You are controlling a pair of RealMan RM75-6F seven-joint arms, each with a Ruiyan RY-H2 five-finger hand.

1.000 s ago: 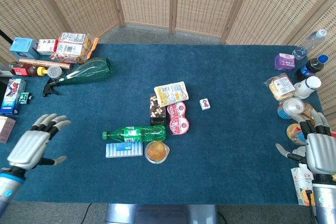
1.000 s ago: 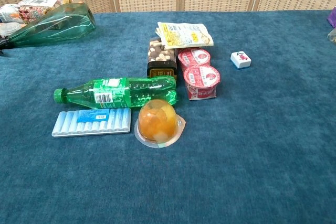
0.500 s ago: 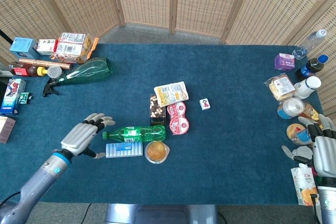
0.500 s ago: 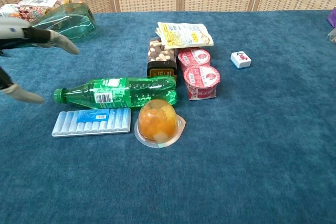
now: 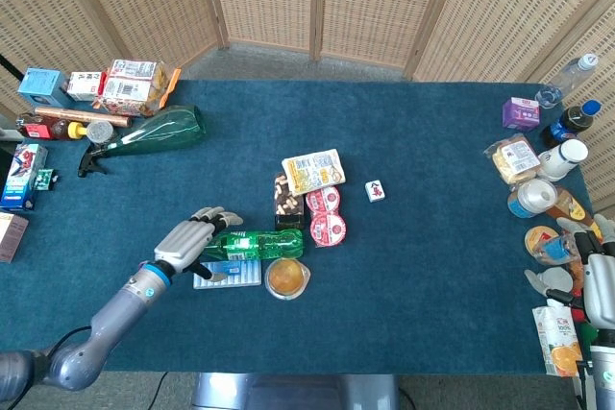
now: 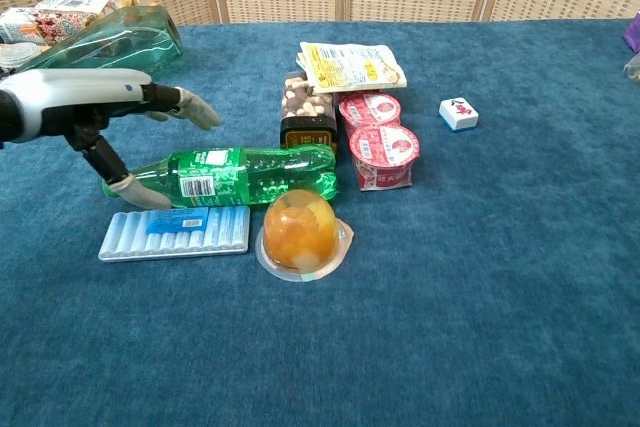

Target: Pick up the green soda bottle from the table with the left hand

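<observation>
One second has taken the left hand (image 5: 192,238) from the near-left counter edge, well apart from the goods, to a position over the cap end of the green soda bottle (image 6: 235,175); half a second ago it was short of the cap. Fingers (image 6: 187,103) are spread above the neck, thumb low on the near side by the cap; nothing gripped, and contact cannot be confirmed. Bottle unmoved: lying on its side on the blue counter (image 5: 432,266), cap to the left, with the blue ridged pack (image 6: 175,233) just beside it on the near side, the orange jelly cup (image 6: 302,229) at its base end, and the two red-lidded cups (image 6: 380,142) beyond. Judgement: reach essentially complete; closing round the labelled body comes next, the pack crowding the thumb. Right hand (image 5: 598,276) at the far-right edge, drawn back slightly, holding nothing, fingers apart.
</observation>
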